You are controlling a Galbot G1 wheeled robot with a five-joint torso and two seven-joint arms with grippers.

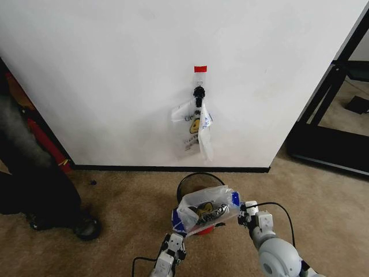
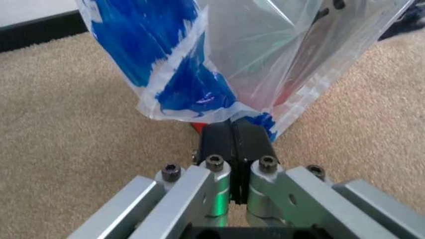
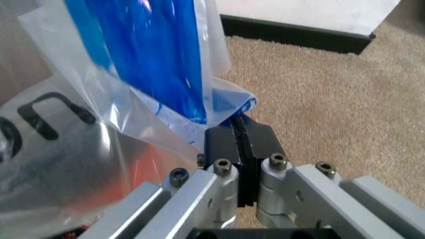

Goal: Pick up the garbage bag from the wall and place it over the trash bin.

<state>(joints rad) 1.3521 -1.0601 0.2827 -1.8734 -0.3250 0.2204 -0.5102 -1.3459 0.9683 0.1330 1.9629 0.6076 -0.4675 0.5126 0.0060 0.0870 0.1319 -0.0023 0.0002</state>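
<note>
Clearly the garbage bag (image 1: 206,209) is thin, limp film, almost weightless, so it sags between its two held corners just above the trash bin (image 1: 191,183), in front of the wall (image 1: 115,75). The left gripper (image 1: 174,239) has its jaws shut on the bag's lower corner by the blue patch; the right gripper (image 1: 248,212) pinches the opposite edge the same way. I judge the film slippery and easy to tear, so the hemmed rim is the sound place to hold. More bags (image 1: 196,128) hang on the hook (image 1: 199,92).
</note>
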